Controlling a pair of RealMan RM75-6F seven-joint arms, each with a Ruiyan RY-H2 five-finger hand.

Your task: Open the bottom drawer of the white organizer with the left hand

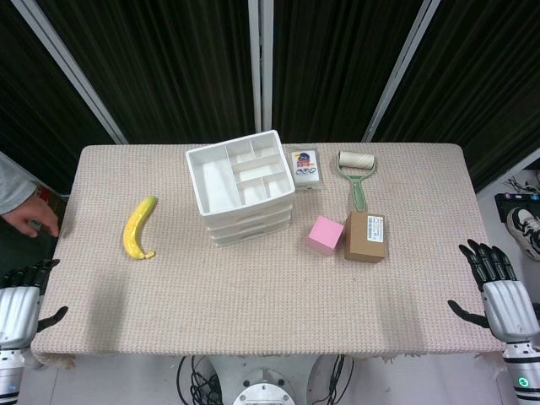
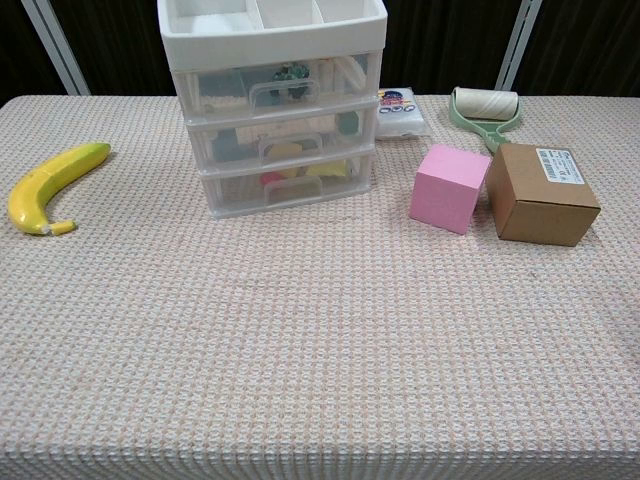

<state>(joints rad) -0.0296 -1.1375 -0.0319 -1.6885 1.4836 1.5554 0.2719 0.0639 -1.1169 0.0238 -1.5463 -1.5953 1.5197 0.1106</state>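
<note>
The white organizer (image 1: 242,186) (image 2: 275,105) stands at the back middle of the table, with a divided tray on top and three clear drawers. Its bottom drawer (image 2: 285,180) sits flush and closed, its handle facing me, with red and yellow items inside. My left hand (image 1: 21,297) hangs off the table's left front corner, fingers apart, holding nothing, far from the organizer. My right hand (image 1: 500,291) hovers at the right edge, fingers spread and empty. Neither hand shows in the chest view.
A banana (image 1: 139,228) (image 2: 52,186) lies left of the organizer. To its right are a pink cube (image 1: 325,234) (image 2: 449,188), a brown box (image 1: 364,237) (image 2: 541,193), a lint roller (image 1: 355,173) (image 2: 485,110) and a small packet (image 1: 305,168). A person's hand (image 1: 29,213) rests beyond the left edge.
</note>
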